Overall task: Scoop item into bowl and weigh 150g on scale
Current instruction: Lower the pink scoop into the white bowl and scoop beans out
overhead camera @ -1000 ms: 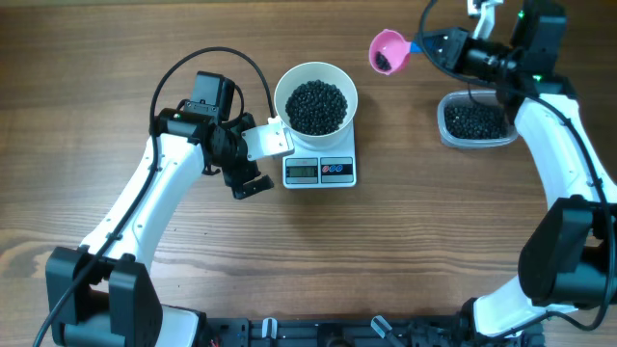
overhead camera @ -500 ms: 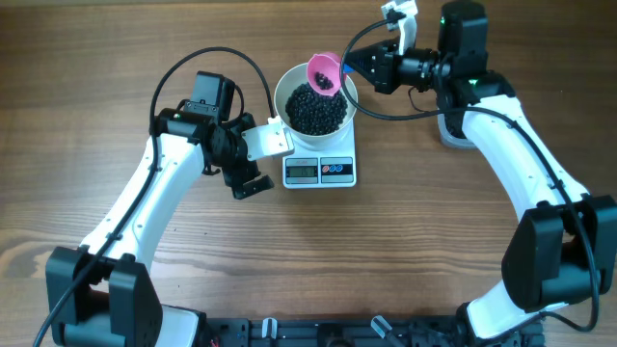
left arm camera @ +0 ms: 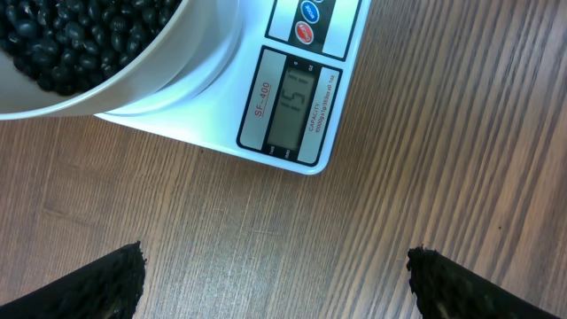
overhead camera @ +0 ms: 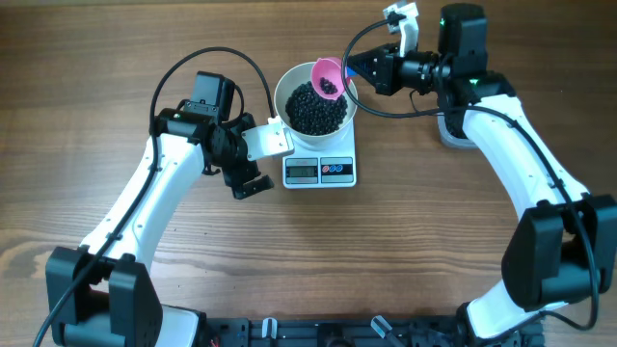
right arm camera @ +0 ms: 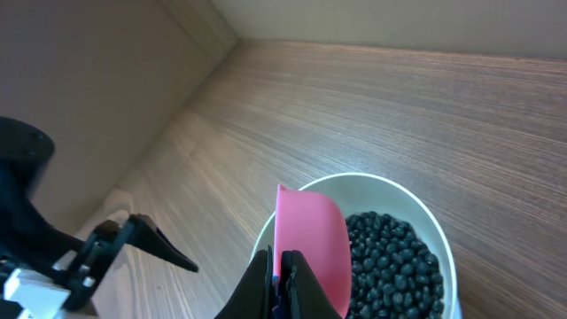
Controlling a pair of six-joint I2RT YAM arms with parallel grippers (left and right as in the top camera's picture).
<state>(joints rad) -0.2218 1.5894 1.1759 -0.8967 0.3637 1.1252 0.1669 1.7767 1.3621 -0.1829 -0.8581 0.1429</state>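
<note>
Status: white bowl (overhead camera: 279,104) sits on the digital kitchen scale (overhead camera: 320,171), in the far half of the bench (overhead camera: 386,251), roughly mid-way between its left and right edges. The bowl overhangs the scale's far part, so only the display (left arm camera: 292,111) and three round buttons (left arm camera: 304,19) show on the near side. We can't read the digits reliably, they're too blurred.

Black beans (overhead camera: 313,111) fill most of the bowl as a dark heap.

Right gripper (overhead camera: 349,69) is clamped tight on the handle of the pink scoop (overhead camera: 328,75). The scoop is tilted over the bowl's far-right rim, and we see a few beans in its cup. From the right wrist view the scoop hangs just above the heap, but we can't tell if it touches.

Left gripper (overhead camera: 262,154) is parked just left of the scale, jaws spread wide and holding nothing. Its fingertips (left arm camera: 97,285) sit at both lower corners of the wrist view, clear of the scale.

Clear tub (overhead camera: 446,132) sits near the far right edge, mostly hidden under the right arm.
</note>
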